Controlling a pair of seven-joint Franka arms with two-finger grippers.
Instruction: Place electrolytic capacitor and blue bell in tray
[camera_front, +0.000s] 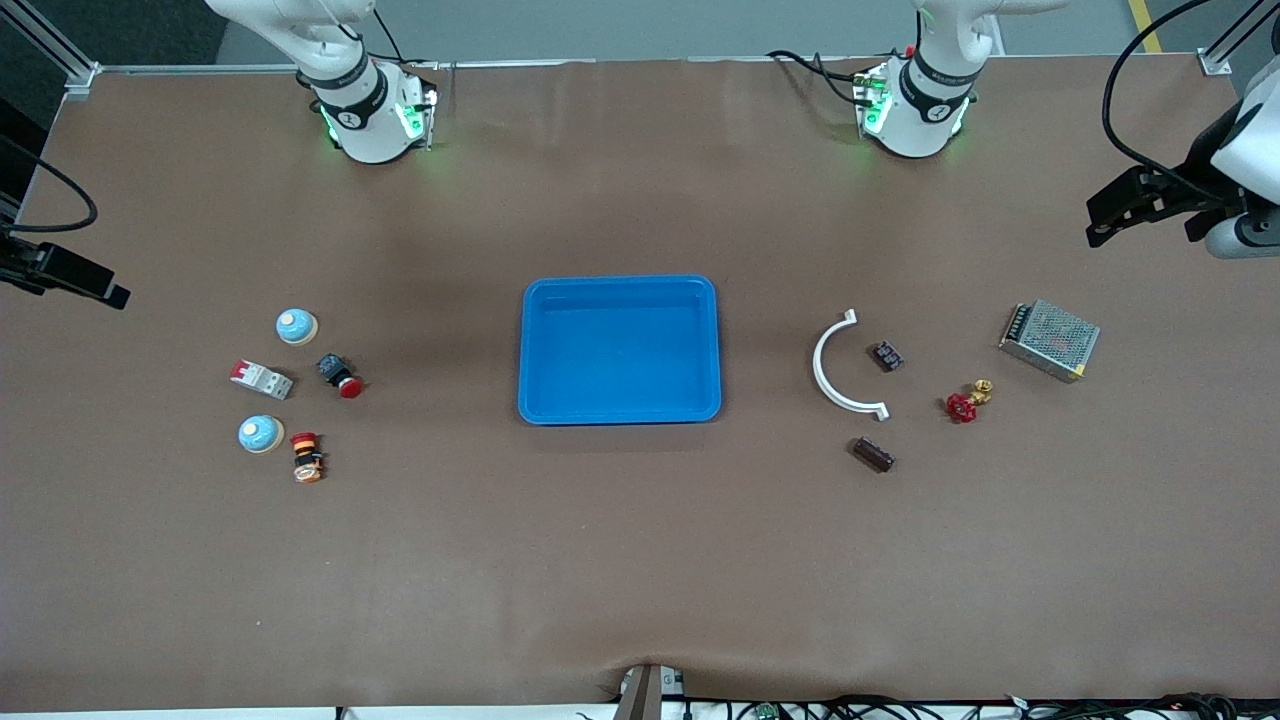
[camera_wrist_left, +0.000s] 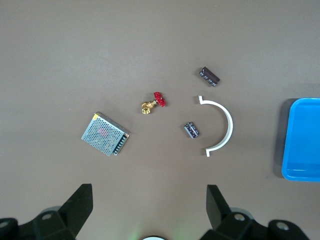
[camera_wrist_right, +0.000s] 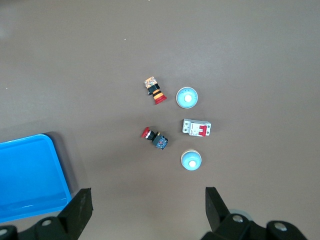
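Your left gripper (camera_wrist_left: 147, 210) hangs wide apart over the capacitor (camera_front: 872, 454) end; your right gripper (camera_wrist_right: 147, 210), equally apart, over two blue bells (camera_front: 297, 326); the tray (camera_front: 619, 415) sits empty between; nothing grasped yet, so descend first.

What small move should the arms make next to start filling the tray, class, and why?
Probably the right gripper, open and high over its end of the table, should descend onto a blue bell. The blue tray holds nothing yet, and both bells lie at that end. The left gripper, also open, waits above the capacitors.
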